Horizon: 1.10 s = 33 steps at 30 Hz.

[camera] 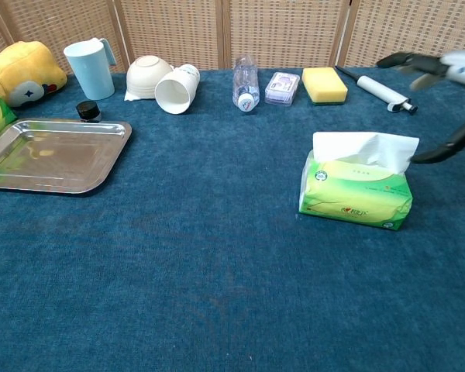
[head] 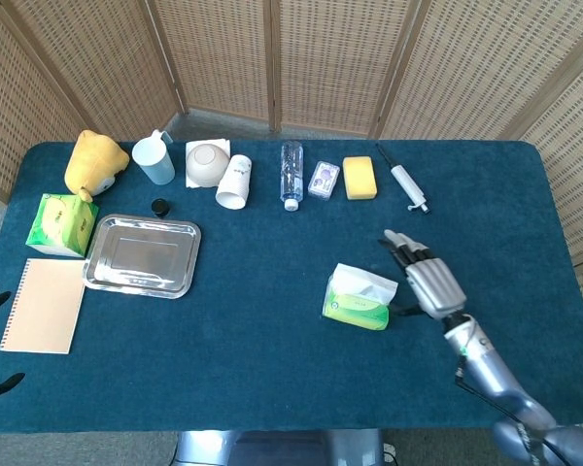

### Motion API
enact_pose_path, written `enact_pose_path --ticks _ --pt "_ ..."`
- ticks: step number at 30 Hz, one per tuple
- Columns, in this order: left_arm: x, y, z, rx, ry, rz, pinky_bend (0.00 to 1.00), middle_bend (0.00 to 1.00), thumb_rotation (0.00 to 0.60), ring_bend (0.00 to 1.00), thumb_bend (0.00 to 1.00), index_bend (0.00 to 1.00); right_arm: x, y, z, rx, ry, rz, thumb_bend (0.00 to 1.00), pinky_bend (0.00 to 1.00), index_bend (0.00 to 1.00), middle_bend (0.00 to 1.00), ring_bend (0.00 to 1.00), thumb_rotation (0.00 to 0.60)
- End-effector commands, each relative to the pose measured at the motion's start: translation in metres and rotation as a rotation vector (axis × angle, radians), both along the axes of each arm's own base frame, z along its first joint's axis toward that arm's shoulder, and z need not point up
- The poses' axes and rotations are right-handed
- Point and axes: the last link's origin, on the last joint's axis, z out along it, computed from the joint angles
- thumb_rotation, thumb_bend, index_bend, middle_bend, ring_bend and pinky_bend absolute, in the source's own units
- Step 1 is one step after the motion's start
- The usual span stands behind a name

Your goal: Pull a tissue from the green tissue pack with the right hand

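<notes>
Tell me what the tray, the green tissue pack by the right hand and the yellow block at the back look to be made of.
Tray: metal, likely stainless steel; its bright, mirror-like surface reflects light.
Green tissue pack: thin glossy plastic film, judging by the sheen and soft wrinkles, with a white paper tissue sticking out on top.
Yellow block: probably a foam sponge; matte with rounded edges, though its texture is too small to confirm.

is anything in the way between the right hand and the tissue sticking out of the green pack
Nothing visible. The right hand is open just to the right of the green tissue pack, with only bare table cloth between its fingers and the white tissue standing up from the top.
</notes>
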Motion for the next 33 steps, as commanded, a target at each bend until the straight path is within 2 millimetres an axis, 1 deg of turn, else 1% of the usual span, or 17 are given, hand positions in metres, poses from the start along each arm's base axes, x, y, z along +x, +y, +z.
enact_pose_path --ticks 1,3,4,6,7,8,9,11,12,14,17,20,24,29,31,33 --pt "-0.001 0.002 0.0 0.001 -0.002 0.006 0.0 0.0 0.6 0.0 0.0 0.0 0.007 -0.008 -0.012 0.017 -0.002 -0.003 0.0 0.22 0.0 0.08 0.06 0.6" --pt "-0.002 0.002 0.0 0.001 -0.004 0.013 0.0 0.0 0.6 0.0 0.0 0.0 0.009 -0.011 -0.017 0.024 -0.002 -0.006 0.0 0.25 0.0 0.12 0.1 0.6" --pt "-0.002 0.003 0.0 0.001 -0.003 0.015 0.0 0.0 0.6 0.0 0.0 0.0 0.009 -0.012 -0.019 0.025 -0.001 -0.007 0.0 0.29 0.02 0.15 0.13 0.6" --pt "-0.003 0.003 0.0 0.002 -0.002 0.02 0.0 0.0 0.6 0.0 0.0 0.0 0.011 -0.016 -0.024 0.028 0.001 -0.011 0.01 0.36 0.1 0.23 0.2 0.6" --pt "-0.004 0.004 -0.001 -0.001 -0.001 0.026 0.0 0.0 0.6 0.0 0.0 0.0 0.011 -0.02 -0.029 0.029 -0.007 -0.025 0.03 0.4 0.16 0.28 0.24 0.6" --pt "-0.004 0.005 -0.001 -0.001 0.0 0.028 0.0 0.0 0.6 0.0 0.0 0.0 0.011 -0.022 -0.03 0.028 -0.007 -0.029 0.07 0.45 0.22 0.33 0.29 0.6" --pt "-0.004 0.005 -0.001 -0.002 0.0 0.028 0.0 0.0 0.6 0.0 0.0 0.0 0.011 -0.023 -0.031 0.027 -0.008 -0.031 0.1 0.48 0.25 0.36 0.32 0.6" --pt "-0.004 0.006 -0.002 -0.004 0.0 0.03 0.0 0.0 0.6 0.0 0.0 0.0 0.011 -0.025 -0.032 0.021 -0.015 -0.033 0.2 0.58 0.37 0.46 0.41 0.6" --pt "-0.004 0.006 -0.002 -0.006 0.001 0.031 0.0 0.0 0.6 0.0 0.0 0.0 0.011 -0.026 -0.033 0.017 -0.017 -0.032 0.23 0.62 0.41 0.5 0.45 0.6" --pt "-0.004 0.007 -0.004 -0.013 0.003 0.03 0.0 0.0 0.6 0.0 0.0 0.0 0.011 -0.027 -0.033 -0.011 -0.029 -0.02 0.33 0.7 0.54 0.6 0.54 0.6" --pt "-0.003 0.007 -0.005 -0.015 0.005 0.031 0.0 0.0 0.6 0.0 0.0 0.0 0.012 -0.027 -0.032 -0.041 -0.033 0.0 0.41 0.76 0.65 0.68 0.62 0.6" --pt "-0.003 0.008 -0.006 -0.017 0.005 0.029 0.0 0.0 0.6 0.0 0.0 0.0 0.015 -0.024 -0.028 -0.066 -0.047 0.028 0.44 0.78 0.69 0.7 0.64 0.6" --pt "-0.003 0.008 -0.006 -0.02 0.005 0.031 0.0 0.0 0.6 0.0 0.0 0.0 0.026 -0.019 -0.018 -0.107 -0.058 0.079 0.45 0.79 0.69 0.7 0.64 0.6" --pt "-0.003 0.007 -0.005 -0.021 0.002 0.028 0.0 0.0 0.6 0.0 0.0 0.0 0.05 -0.01 -0.004 -0.16 -0.118 0.163 0.45 0.79 0.7 0.7 0.64 0.6" --pt "-0.003 0.008 -0.005 -0.021 0.001 0.028 0.0 0.0 0.6 0.0 0.0 0.0 0.058 -0.008 -0.001 -0.168 -0.14 0.184 0.45 0.79 0.7 0.7 0.64 0.6" --pt "-0.003 0.007 -0.005 -0.022 0.001 0.027 0.0 0.0 0.6 0.0 0.0 0.0 0.07 -0.003 0.001 -0.16 -0.177 0.215 0.45 0.79 0.7 0.7 0.64 0.6"
